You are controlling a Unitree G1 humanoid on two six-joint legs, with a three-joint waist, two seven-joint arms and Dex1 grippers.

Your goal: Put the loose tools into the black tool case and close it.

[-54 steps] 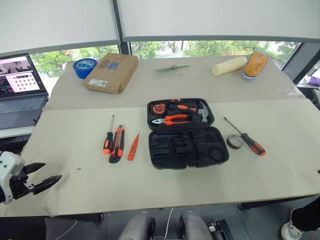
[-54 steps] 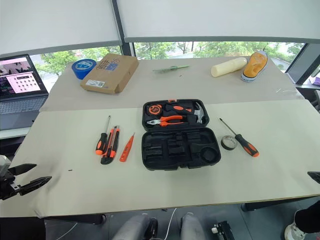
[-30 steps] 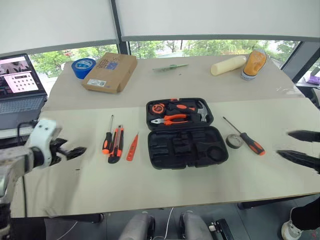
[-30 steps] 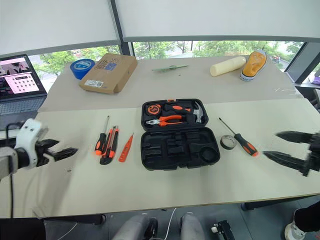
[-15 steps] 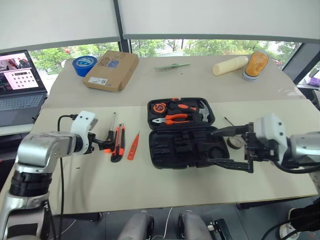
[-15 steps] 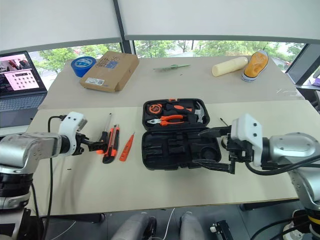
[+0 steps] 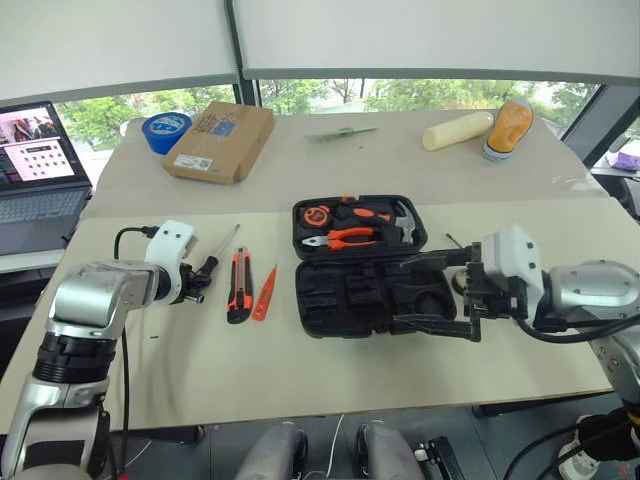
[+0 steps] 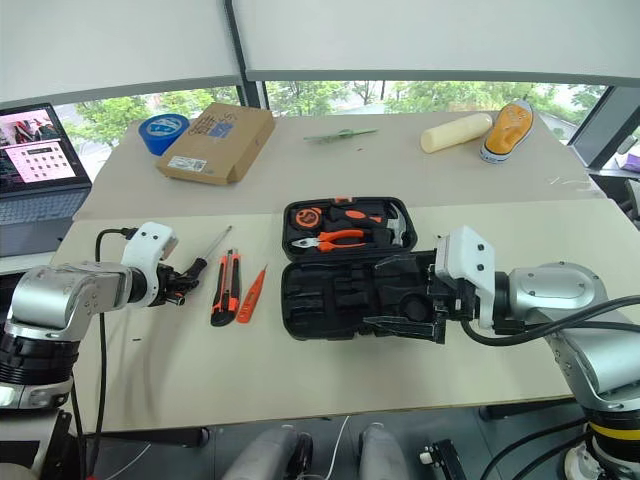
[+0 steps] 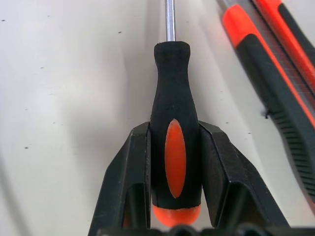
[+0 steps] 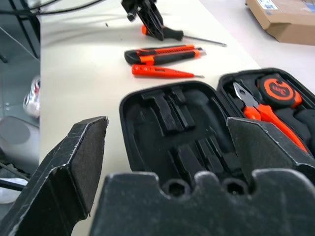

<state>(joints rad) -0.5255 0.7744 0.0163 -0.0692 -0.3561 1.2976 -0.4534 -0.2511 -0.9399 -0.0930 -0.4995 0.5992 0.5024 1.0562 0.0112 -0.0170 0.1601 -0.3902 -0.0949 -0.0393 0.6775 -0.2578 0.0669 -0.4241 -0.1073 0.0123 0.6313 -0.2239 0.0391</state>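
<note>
A paper-covered table [image 7: 150, 390] holds the black tool case [image 7: 372, 265], lying open at its centre. The right gripper [image 7: 432, 292] hovers over the case's near half, fingers spread wide and holding nothing. Well to the case's left, the left gripper [image 9: 173, 167] is clamped on a screwdriver [image 9: 173, 142] by its handle. Just right of it lie a utility knife [image 7: 237, 284], then a slim orange tester [image 7: 265, 293].

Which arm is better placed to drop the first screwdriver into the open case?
Left. The left claw is shut on the black-and-orange-handled screwdriver. The right claw hangs open and holds nothing, over the open black moulded-plastic tool case.
</note>
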